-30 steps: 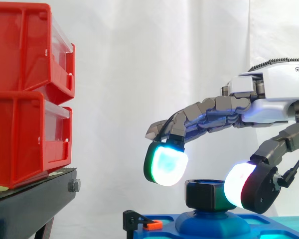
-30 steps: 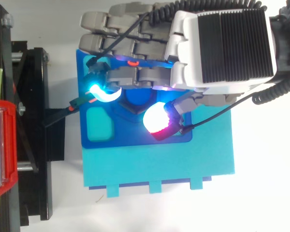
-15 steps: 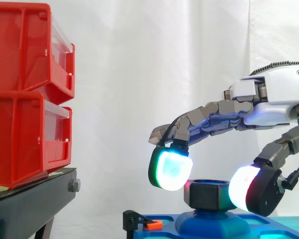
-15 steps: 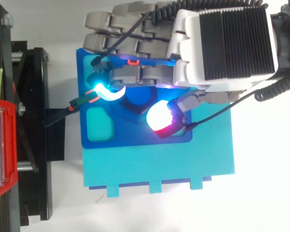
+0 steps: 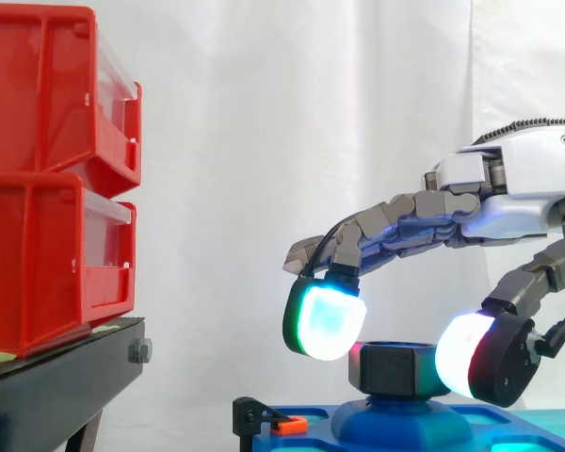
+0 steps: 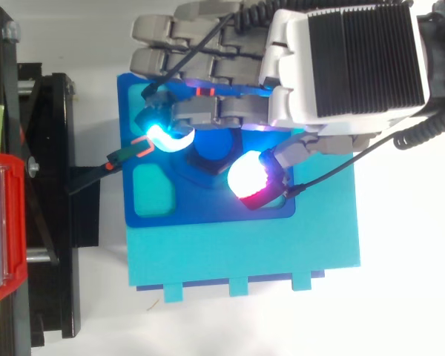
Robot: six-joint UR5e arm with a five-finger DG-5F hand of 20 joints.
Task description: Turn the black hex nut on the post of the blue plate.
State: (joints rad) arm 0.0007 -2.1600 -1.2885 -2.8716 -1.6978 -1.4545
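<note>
The nut [image 5: 393, 367] is being pinched on its post [image 6: 211, 146] just beneath the hand [image 5: 508, 184], a curled finger's cyan pad [image 5: 325, 323] set against the side away from the wrist, the thumb against the nearer side, the plate [image 6: 208, 208] below.

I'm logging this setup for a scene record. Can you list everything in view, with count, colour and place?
black hex nut: one, black, on the post, between the hand's glowing pads.
post: one, blue, rising from the blue plate.
blue plate: one, dark blue, on the teal base.
teal base: one, teal, under the plate.
clip: one, black with an orange tip, at the plate's edge nearest the stand.
red bins: two, red, stacked on the black stand.
black stand: one, black, beside the plate.
curtain: one, white, behind everything.
hand: one, grey and white, curled round the nut.
</note>
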